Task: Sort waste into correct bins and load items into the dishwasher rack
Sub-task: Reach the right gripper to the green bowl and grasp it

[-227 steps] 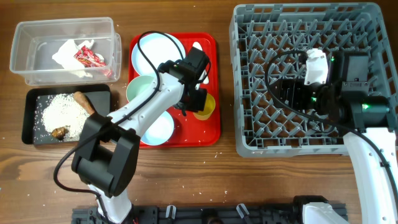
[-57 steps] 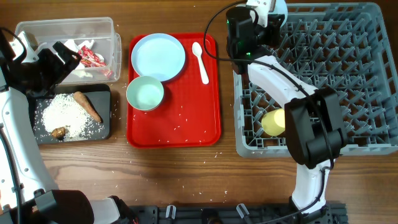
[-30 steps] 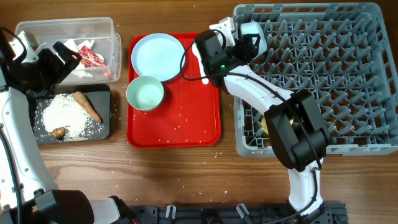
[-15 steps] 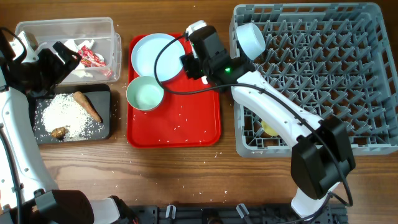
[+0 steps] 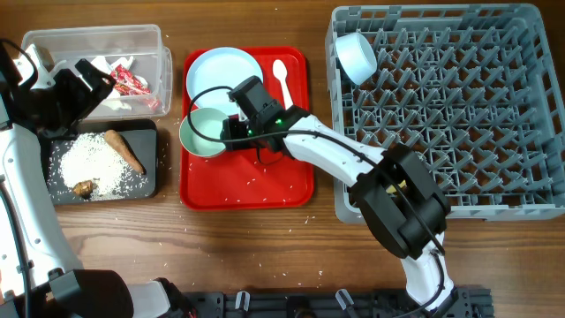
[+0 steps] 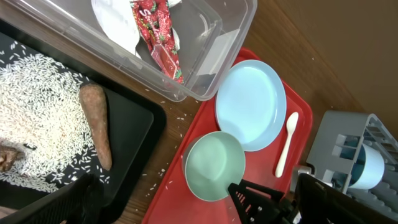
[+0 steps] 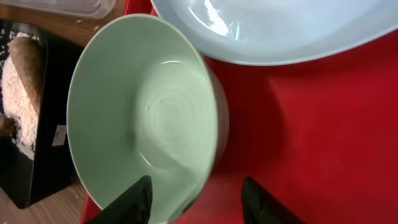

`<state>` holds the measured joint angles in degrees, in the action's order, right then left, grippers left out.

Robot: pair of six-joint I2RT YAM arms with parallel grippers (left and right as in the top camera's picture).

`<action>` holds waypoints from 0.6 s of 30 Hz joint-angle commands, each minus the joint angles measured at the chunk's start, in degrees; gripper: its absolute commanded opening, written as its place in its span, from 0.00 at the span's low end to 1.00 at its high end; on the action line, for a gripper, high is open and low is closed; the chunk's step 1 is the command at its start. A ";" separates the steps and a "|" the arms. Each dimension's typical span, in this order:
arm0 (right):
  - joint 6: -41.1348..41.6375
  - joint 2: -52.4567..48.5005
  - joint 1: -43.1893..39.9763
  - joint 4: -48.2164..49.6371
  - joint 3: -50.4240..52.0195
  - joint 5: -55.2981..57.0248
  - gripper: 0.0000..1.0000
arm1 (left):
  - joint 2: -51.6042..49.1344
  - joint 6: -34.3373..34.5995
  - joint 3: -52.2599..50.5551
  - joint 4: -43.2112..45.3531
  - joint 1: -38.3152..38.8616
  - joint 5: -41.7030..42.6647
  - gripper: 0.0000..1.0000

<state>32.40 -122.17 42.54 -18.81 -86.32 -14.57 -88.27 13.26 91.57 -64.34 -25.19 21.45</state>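
A pale green bowl (image 5: 205, 132) stands upright on the red tray (image 5: 265, 181), beside the pale blue plate (image 5: 225, 78) and the white spoon (image 5: 282, 75). My right gripper (image 5: 229, 130) is open and straddles the bowl's right rim (image 7: 208, 155): one finger (image 7: 134, 200) is over the inside, the other (image 7: 267, 200) over the tray. A pale blue bowl (image 5: 356, 55) lies tilted in the grey dishwasher rack (image 5: 441, 115). My left gripper (image 5: 88, 84) hangs open above the bins, holding nothing.
The clear tub (image 5: 53, 44) holds a white napkin (image 5: 93, 75) and a red wrapper (image 5: 126, 82). The black tray (image 5: 44, 146) holds rice (image 5: 84, 163), a brown stick (image 5: 125, 150) and a brown lump (image 5: 85, 187). Rice grains dot the red tray.
My right arm has swung left from the rack, where the blue bowl now lies, down to the green bowl, and its jaws have narrowed. The left arm has risen and its gripper has opened.
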 commanded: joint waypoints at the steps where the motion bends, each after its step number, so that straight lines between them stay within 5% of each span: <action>1: 0.72 -1.01 -0.24 -0.44 -0.22 1.29 0.35 | 0.04 0.70 0.59 0.00 -0.17 0.09 1.00; 10: 0.79 -1.29 -0.24 -0.46 -0.22 4.94 0.34 | 0.04 0.70 0.59 0.00 -0.17 0.09 1.00; 18: 4.02 -1.27 -0.24 -6.14 -0.22 6.82 0.15 | 0.04 0.70 0.59 0.00 -0.17 0.09 1.00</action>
<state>35.24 -122.21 42.44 -24.36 -86.32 -9.15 -88.27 13.26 91.57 -64.34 -25.19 21.43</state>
